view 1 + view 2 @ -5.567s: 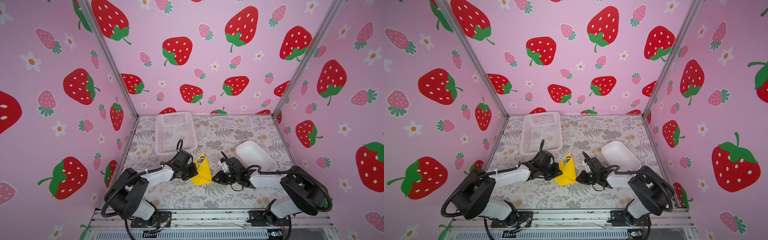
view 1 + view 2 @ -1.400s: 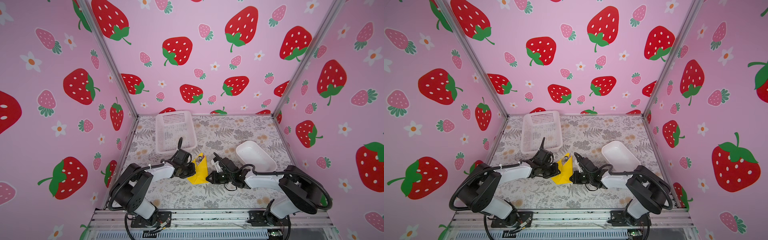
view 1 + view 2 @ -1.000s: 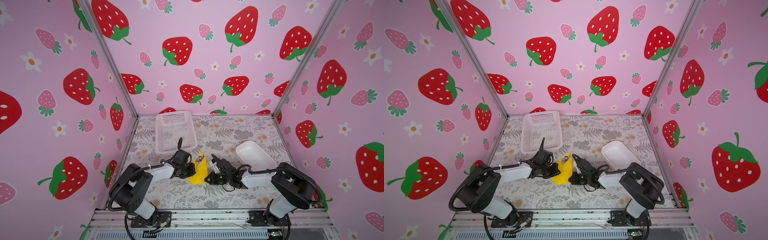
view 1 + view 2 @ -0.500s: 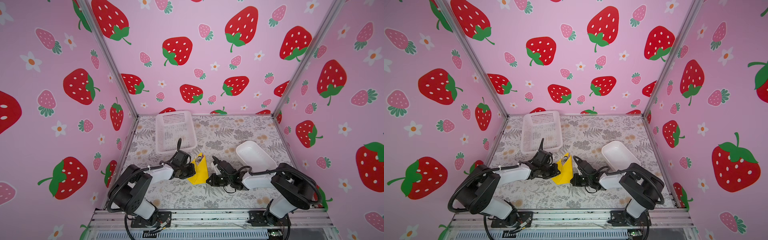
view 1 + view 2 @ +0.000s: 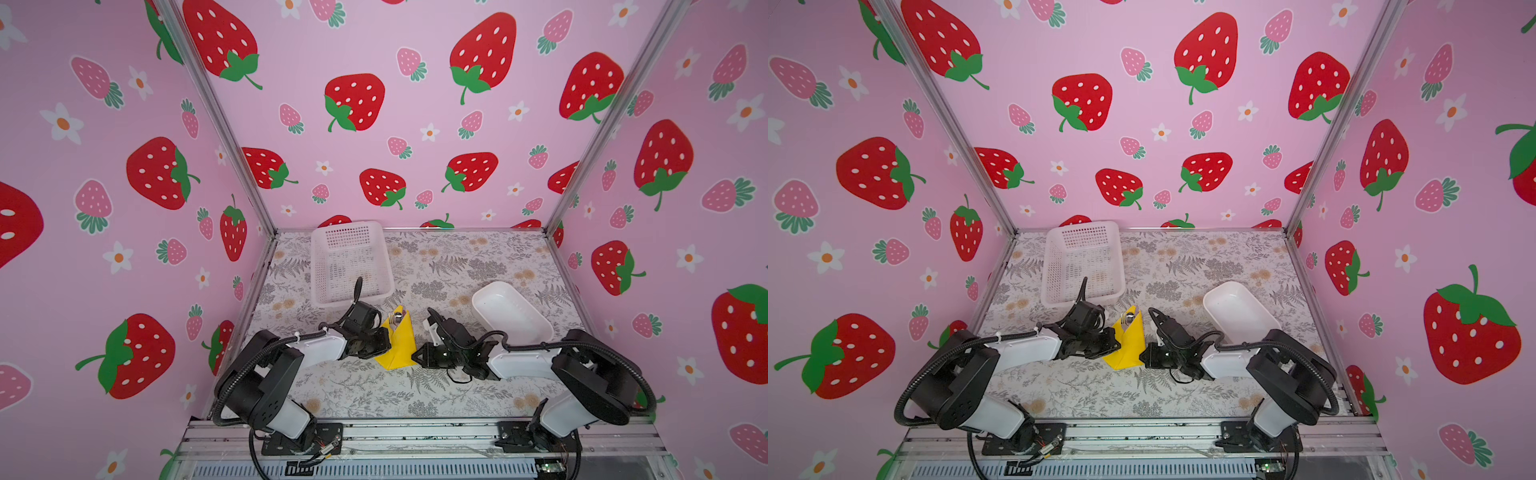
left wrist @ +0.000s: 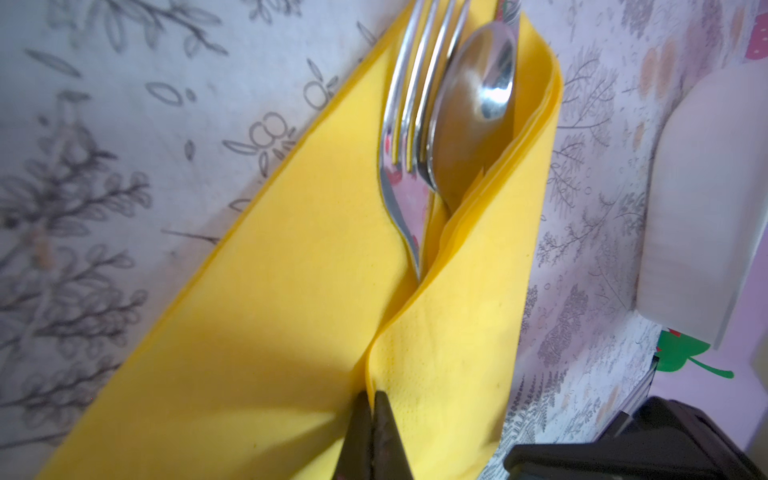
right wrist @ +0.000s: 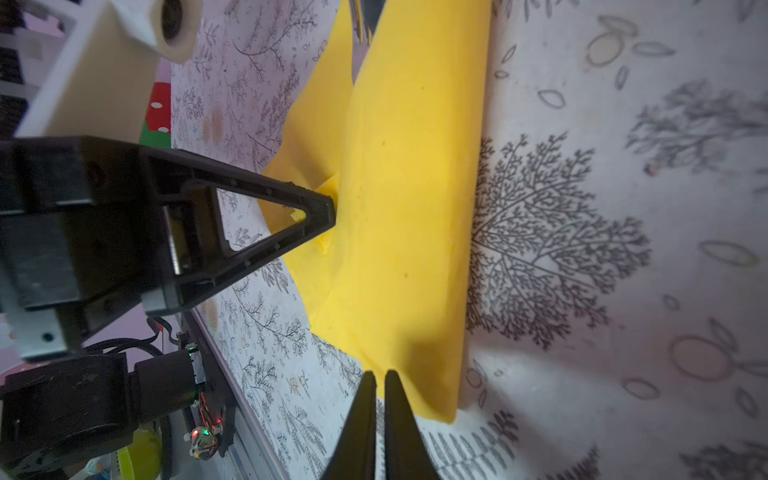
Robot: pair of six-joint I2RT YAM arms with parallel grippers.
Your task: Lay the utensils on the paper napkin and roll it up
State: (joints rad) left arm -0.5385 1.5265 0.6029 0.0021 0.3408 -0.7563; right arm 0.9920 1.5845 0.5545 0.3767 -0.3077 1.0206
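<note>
My right gripper point(image 7: 376, 376), its tips pressed together, sits just beside the near edge of the paper napkin point(image 5: 400, 351), which lies folded around the utensils point(image 6: 440, 124) between both arms. My left gripper point(image 6: 371, 409) pinches the napkin's overlapping flap. A fork point(image 6: 409, 104) and a spoon point(image 6: 473, 112) poke from its far end. Beyond lie a white tray point(image 5: 536, 328) and a mesh basket point(image 5: 326, 266).

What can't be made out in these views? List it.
utensils: handles hidden inside the folded paper napkin, left wrist view; fork tips cut off by the frame edge.
third piece: only a sliver at that edge; knife or not, unsure.
white basket: contents too small to tell through the mesh, both top views.
</note>
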